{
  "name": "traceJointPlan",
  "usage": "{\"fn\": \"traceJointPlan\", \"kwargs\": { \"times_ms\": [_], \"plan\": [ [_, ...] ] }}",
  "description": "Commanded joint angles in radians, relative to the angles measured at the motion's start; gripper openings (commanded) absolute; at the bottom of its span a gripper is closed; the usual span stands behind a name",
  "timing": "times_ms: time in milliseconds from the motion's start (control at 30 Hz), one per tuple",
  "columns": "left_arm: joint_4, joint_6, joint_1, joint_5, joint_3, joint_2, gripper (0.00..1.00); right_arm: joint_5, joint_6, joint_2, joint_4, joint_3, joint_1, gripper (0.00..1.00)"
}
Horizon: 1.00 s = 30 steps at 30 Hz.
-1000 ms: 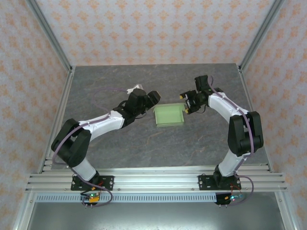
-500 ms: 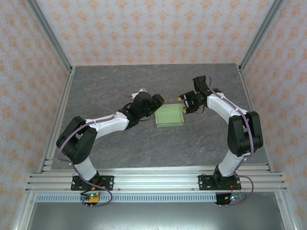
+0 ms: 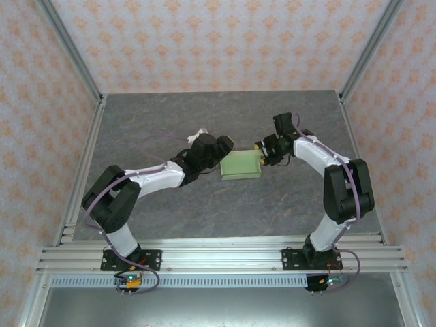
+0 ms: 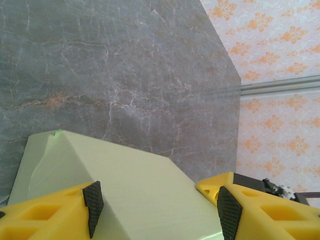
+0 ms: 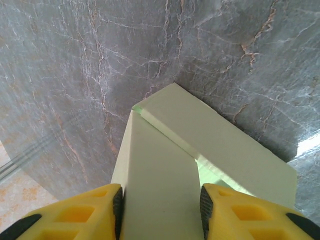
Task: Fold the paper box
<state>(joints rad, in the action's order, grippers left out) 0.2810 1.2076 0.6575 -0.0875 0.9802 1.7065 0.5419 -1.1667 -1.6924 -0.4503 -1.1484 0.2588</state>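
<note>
Pale green card is what you are working with: the paper box (image 3: 240,165) sits on the grey stone-look table (image 3: 204,211), already a shallow tray with raised walls. It lies between your two claws. Its long axis runs from one claw to the other, so each claw faces a short end.

From the right gripper (image 3: 261,155) the box lies straight ahead of the fingertips and touches them. From the left gripper (image 3: 225,146) it lies just ahead as well, at the opposite end. Neither arm is clearly nearer, as both are at the card.

The overhead view gives you that layout, but it is too coarse to show the pads. The wrist views show them. In the right wrist view, a flat strip of the paper box (image 5: 160,165) runs away from the right gripper (image 5: 160,210) and spans the gap from one pad to the other. An open slot shows just beyond it. Whether the pads are pressing on that strip or merely bracketing it, you cannot tell.

In the left wrist view the left gripper (image 4: 157,205) is spread wide, with a sloping face of the paper box (image 4: 125,185) lying between its fingers. I see no clamping there.

My judgement is that the next fold depends on that right-hand strip, so confirm the right-hand hold before you fold.
</note>
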Motion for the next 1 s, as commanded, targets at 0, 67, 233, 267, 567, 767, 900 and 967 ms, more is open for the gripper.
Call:
{"fn": "traceJointPlan", "kwargs": {
  "times_ms": [0, 67, 233, 267, 567, 767, 900, 967],
  "plan": [
    [0.047, 0.046, 0.063, -0.044, -0.035, 0.025, 0.65, -0.013, -0.008, 0.021, 0.013, 0.057, 0.031, 0.44],
    [0.071, 0.072, 0.071, -0.035, -0.052, 0.033, 0.64, -0.011, -0.018, 0.028, 0.032, 0.085, 0.034, 0.43],
    [0.076, 0.071, 0.073, -0.030, -0.044, 0.029, 0.63, -0.014, -0.028, 0.041, 0.047, 0.107, 0.039, 0.42],
    [0.070, 0.064, 0.073, -0.034, -0.035, 0.029, 0.63, -0.014, -0.028, 0.043, 0.045, 0.105, 0.039, 0.42],
    [0.006, 0.026, 0.065, -0.057, 0.045, 0.012, 0.69, 0.005, -0.036, 0.040, 0.033, 0.061, 0.039, 0.42],
    [-0.105, -0.066, 0.012, -0.046, 0.041, -0.060, 0.77, 0.018, -0.035, 0.040, 0.006, 0.008, 0.037, 0.42],
    [-0.122, -0.087, -0.036, -0.060, -0.004, -0.107, 0.78, 0.035, -0.031, 0.030, -0.013, -0.024, 0.035, 0.44],
    [-0.125, -0.102, -0.051, -0.067, -0.023, -0.121, 0.80, 0.040, -0.030, 0.025, -0.020, -0.037, 0.035, 0.44]
  ]
}}
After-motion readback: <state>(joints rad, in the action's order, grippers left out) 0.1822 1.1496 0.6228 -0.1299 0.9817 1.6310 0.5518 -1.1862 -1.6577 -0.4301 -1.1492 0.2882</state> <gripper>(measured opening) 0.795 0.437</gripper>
